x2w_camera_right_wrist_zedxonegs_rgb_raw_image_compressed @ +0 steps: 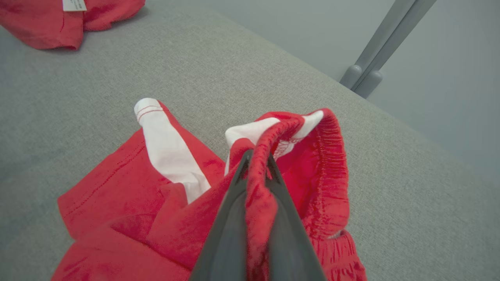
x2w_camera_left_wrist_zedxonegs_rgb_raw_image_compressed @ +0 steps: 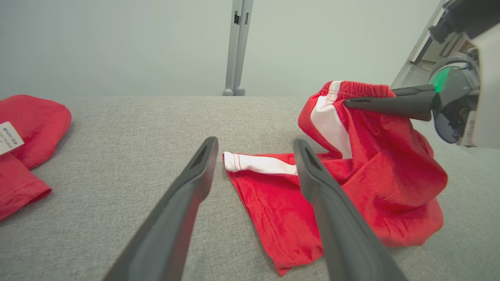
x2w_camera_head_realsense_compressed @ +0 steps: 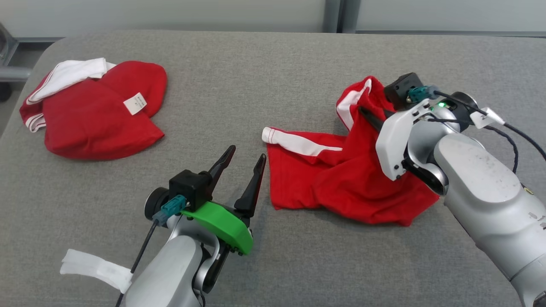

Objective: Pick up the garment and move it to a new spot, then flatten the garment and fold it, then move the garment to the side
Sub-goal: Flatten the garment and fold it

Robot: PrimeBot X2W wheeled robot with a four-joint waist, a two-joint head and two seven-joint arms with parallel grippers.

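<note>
A: Any writing to read?

B: One white tag (x2w_camera_head_realsense_compressed: 135, 103) on the other red bundle (x2w_camera_head_realsense_compressed: 98, 115), at ten o'clock on the grey desk (x2w_camera_head_realsense_compressed: 256, 64). Its print is too small to make out.

A: And the garment?

B: The red garment (x2w_camera_head_realsense_compressed: 341, 179), white-striped, lies crumpled at three o'clock on the desk. The right claw (x2w_camera_right_wrist_zedxonegs_rgb_raw_image_compressed: 258, 156) is clamped on its elastic waistband, which is raised above the desk. The left claw (x2w_camera_head_realsense_compressed: 247, 152) gapes wide and empty, with the garment just beside it at three o'clock, not touching.
</note>
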